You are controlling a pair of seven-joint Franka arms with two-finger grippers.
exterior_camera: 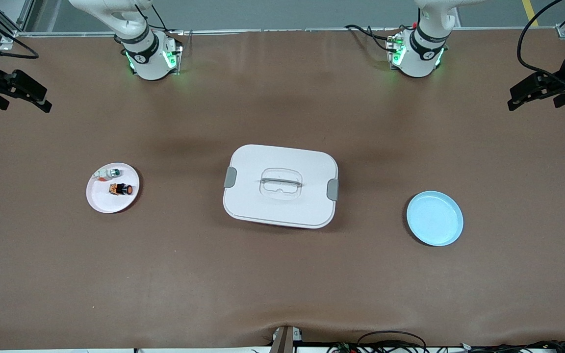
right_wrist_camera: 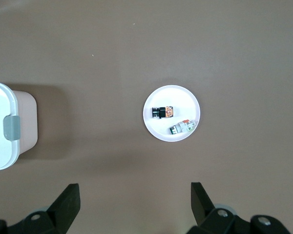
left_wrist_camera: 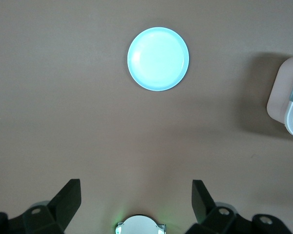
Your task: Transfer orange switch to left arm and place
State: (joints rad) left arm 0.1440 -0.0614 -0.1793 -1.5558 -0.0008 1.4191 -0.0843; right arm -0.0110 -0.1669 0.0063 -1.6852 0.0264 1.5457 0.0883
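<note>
**One orange switch on the pink plate, both pincers apart and empty**

One orange switch point(exterior_camera: 120, 189) lies on its side on the pale pink plate point(exterior_camera: 101, 201), toward the right arm's end of the tabletop point(exterior_camera: 282, 284). One small white-and-green part point(exterior_camera: 111, 172) shares that plate, just beside the switch and farther from the front camera; the two look close but apart. The right wrist view shows the same pair: switch point(right_wrist_camera: 163, 112), part point(right_wrist_camera: 183, 126), plate point(right_wrist_camera: 158, 131).

One box point(exterior_camera: 280, 186) sits mid-tabletop, lid on, one grey latch at each short end, two in all, clear recessed handle on top. It stands between the two plates, well apart from each.

Two plates total. The second, a light blue plate point(exterior_camera: 434, 218), is toward the left arm's end and carries nothing visible.

Two arms, both held back near their bases. Right pincer point(right_wrist_camera: 134, 204): fingers apart, nothing between them, up over bare tabletop at the right arm's end. Left pincer point(left_wrist_camera: 136, 202): fingers apart, nothing between them, up over bare tabletop at the left arm's end, with the blue plate point(left_wrist_camera: 158, 59) in its wrist view.
</note>
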